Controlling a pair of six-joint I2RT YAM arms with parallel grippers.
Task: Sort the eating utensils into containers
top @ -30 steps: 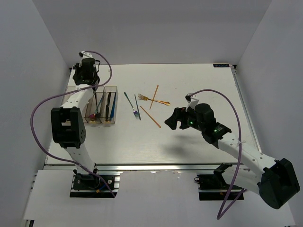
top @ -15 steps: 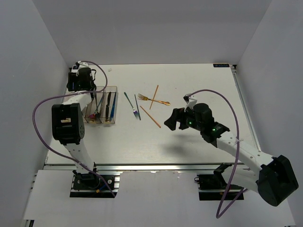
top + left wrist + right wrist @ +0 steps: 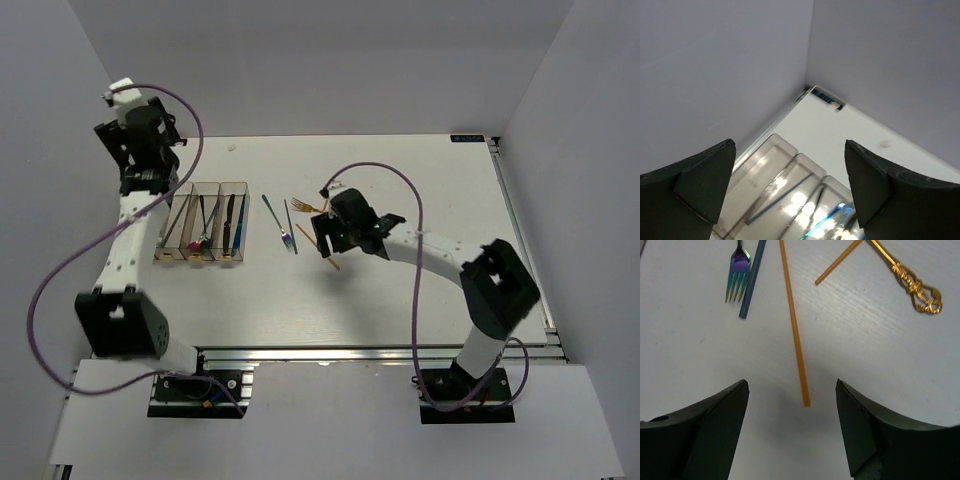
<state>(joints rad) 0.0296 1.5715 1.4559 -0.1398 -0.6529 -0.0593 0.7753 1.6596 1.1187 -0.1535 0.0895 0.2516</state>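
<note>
The containers (image 3: 163,250) are a row of clear bins at the left, with several utensils lying in them. My left gripper (image 3: 136,136) hangs open and empty high above their far end. From the left wrist, the containers (image 3: 765,167) show a blue stick (image 3: 780,197) in one bin. Loose on the table lie a teal utensil (image 3: 270,210), a blue stick (image 3: 288,228), a gold fork (image 3: 308,207) and an orange stick (image 3: 322,250). My right gripper (image 3: 791,390) is open, straddling the near end of the orange stick (image 3: 794,325) without touching it.
The right wrist view also holds an iridescent fork (image 3: 737,275), a blue stick (image 3: 752,280), a second orange stick (image 3: 837,262) and the ornate gold fork handle (image 3: 912,285). White walls close in the table's left and back.
My left gripper opened and rose up and back from the containers. The right arm swung left, from mid-table to over the orange stick.
</note>
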